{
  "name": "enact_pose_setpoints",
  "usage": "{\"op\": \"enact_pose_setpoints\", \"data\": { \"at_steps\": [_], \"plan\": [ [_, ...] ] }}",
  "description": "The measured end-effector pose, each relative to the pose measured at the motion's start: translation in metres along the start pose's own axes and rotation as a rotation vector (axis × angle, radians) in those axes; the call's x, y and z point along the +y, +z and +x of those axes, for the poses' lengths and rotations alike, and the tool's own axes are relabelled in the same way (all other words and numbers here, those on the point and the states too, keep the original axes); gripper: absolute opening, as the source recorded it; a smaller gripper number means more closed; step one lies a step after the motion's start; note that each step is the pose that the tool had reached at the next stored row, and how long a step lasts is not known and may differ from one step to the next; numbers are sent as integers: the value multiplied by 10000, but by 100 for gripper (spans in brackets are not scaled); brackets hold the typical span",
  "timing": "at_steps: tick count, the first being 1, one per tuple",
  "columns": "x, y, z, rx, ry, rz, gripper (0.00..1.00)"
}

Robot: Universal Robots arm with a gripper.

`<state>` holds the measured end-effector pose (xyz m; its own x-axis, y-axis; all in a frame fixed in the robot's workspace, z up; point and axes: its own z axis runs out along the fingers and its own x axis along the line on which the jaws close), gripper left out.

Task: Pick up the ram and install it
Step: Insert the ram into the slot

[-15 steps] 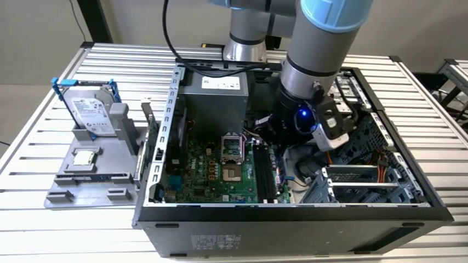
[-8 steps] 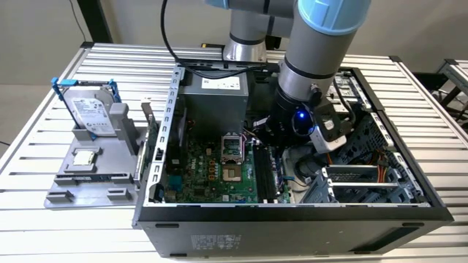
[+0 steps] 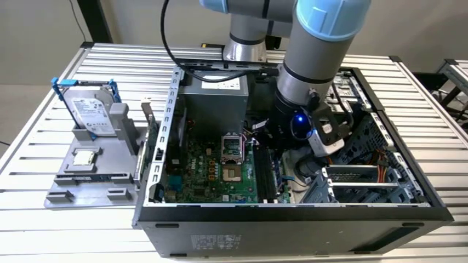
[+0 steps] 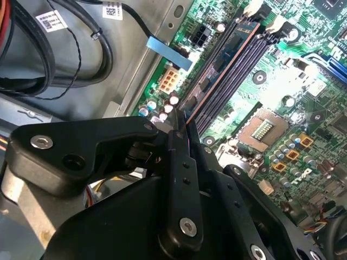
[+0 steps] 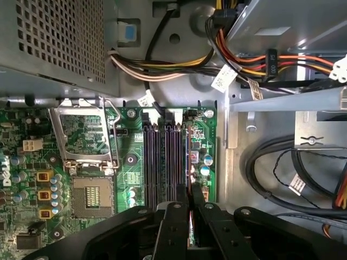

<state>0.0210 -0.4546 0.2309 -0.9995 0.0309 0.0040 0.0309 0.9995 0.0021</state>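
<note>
From my remote station I see the gripper [image 4: 181, 127] lowered inside the open computer case [image 3: 157, 181], its two black fingers [image 4: 184, 179] pressed flat on the faces of the ram [image 4: 227, 54], which stands on edge at the outermost of the dark memory slots [image 5: 162, 157] on the green motherboard [image 5: 127, 179], on the side toward the drive-bay wall. In both wrist views the stick's long axis runs straight out from between the fingertips and lies parallel to the slots. Whether it is fully seated I cannot tell; the white latch [image 4: 252, 8] at its far end looks tilted outward.
</note>
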Motion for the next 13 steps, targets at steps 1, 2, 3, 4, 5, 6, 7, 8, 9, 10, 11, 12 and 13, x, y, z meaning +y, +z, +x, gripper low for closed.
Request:
{"op": "enact_pose_setpoints", "data": {
  "at_steps": [1,2,3,4,5,6,7,8,9,10,11,12,13],
  "plan": [
    [-3,6,1,6,0,-1,0],
    [-6,12,1,12,-1,-1,0],
    [-12,17,2,19,0,1,0],
    [-18,21,3,25,0,1,0],
    [-24,26,5,29,0,1,0],
    [-28,32,5,33,0,-1,0],
    [-29,39,6,38,0,0,0],
    [-31,46,6,42,0,0,0],
    [-32,53,6,43,0,1,0],
    [-32,62,6,44,0,1,0],
    [-32,71,6,44,-1,2,0],
    [-32,78,6,44,-1,1,0],
    [-32,84,6,44,-1,2,0]
  ]
}}
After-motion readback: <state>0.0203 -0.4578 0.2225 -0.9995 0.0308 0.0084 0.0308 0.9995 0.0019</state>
